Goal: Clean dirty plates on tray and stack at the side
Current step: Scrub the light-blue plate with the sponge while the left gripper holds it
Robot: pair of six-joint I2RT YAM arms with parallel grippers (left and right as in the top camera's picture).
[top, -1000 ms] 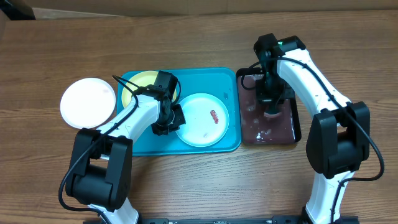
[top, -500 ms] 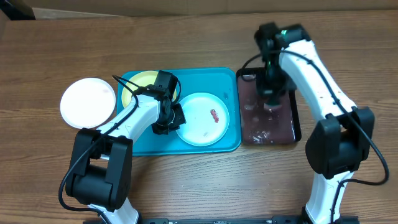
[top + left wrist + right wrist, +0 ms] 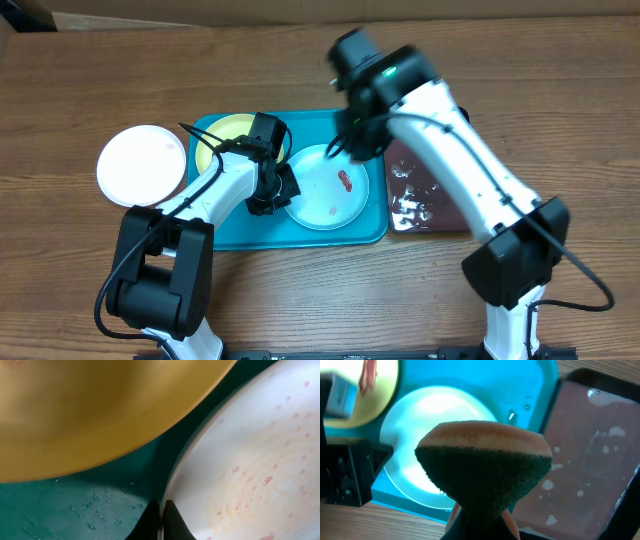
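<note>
Overhead view
- Turquoise tray (image 3: 210,228): lay on the desk (image 3: 90,80), centre left.
- Yellow-green plate (image 3: 225,138): in the tray's far left corner.
- Light blue plate (image 3: 320,200): in the tray's right half, with a reddish smear (image 3: 344,182) on its right side.
- White plate (image 3: 142,165): on the desk just left of the tray, outside it.
- Black tray (image 3: 425,205): just right of the turquoise tray, wet and partly under the right arm.
- Left gripper (image 3: 270,195): at the light blue plate's left rim.
- Right gripper (image 3: 345,148): blurred, above the light blue plate's far rim.

Left wrist view
- Left gripper (image 3: 161,516): fingers pinched narrow on the rim of the light blue plate (image 3: 250,470), which was dotted with reddish droplets.
- Yellow-green plate (image 3: 100,410): filled the top, over the wet tray floor (image 3: 75,505).

Right wrist view
- Right gripper (image 3: 480,527): clamped on a sponge (image 3: 485,470) with an orange top and dark green face.
- Light blue plate (image 3: 430,420): behind the sponge, in the tray.
- Black tray (image 3: 590,445): to the right, holding liquid.
</note>
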